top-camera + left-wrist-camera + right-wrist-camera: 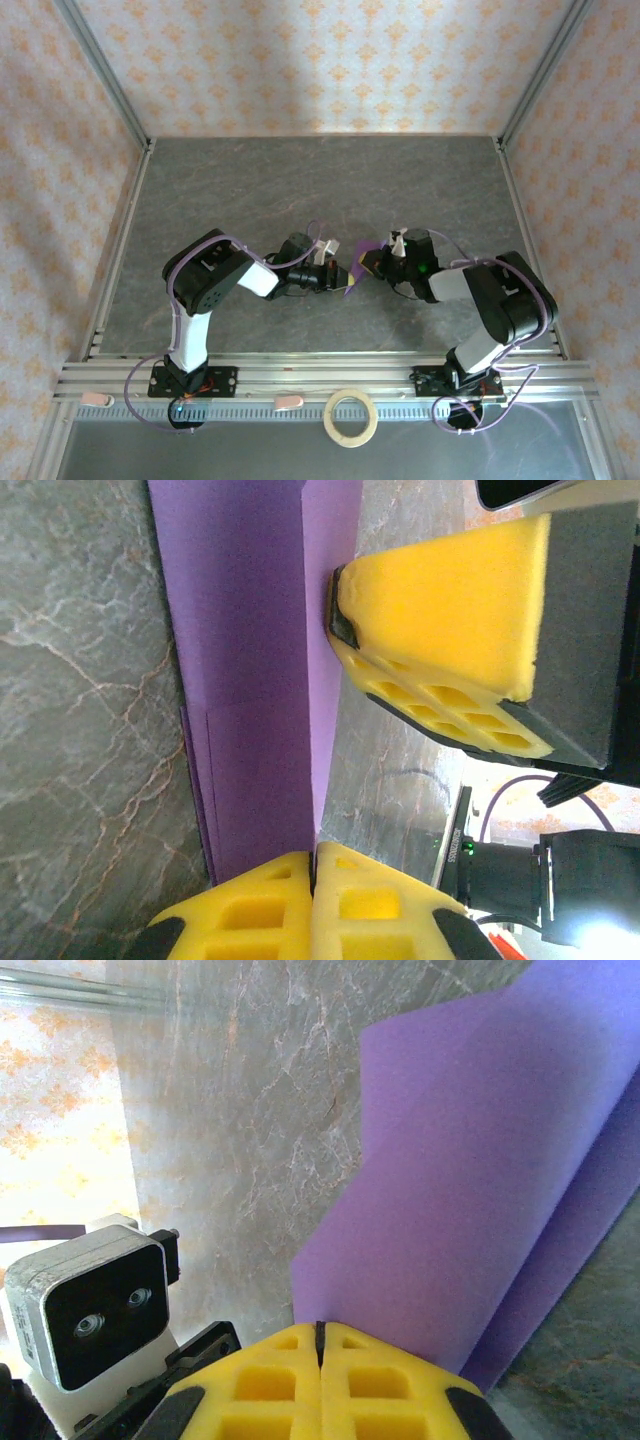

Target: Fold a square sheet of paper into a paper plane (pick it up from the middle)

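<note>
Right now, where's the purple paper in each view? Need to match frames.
Top external: purple paper mid-table, between the left gripper and right gripper.
Left wrist: tall band from top centre down into the left gripper's closed fingers.
Right wrist: across the right side, running down into the right gripper's closed fingers.
Shared landmark: the grey marbled table under the paper in all three.

Definitely looking like a robot lab test cell: aluminium frame posts [105,75] are holding wallpapered panels [320,60] beyond and out to both sides of the left gripper [340,276] and right gripper [362,263]. A grey marble-look tabletop [300,190] is lying under them, and a slotted aluminium rail [320,372] is running along in front of them.
</note>
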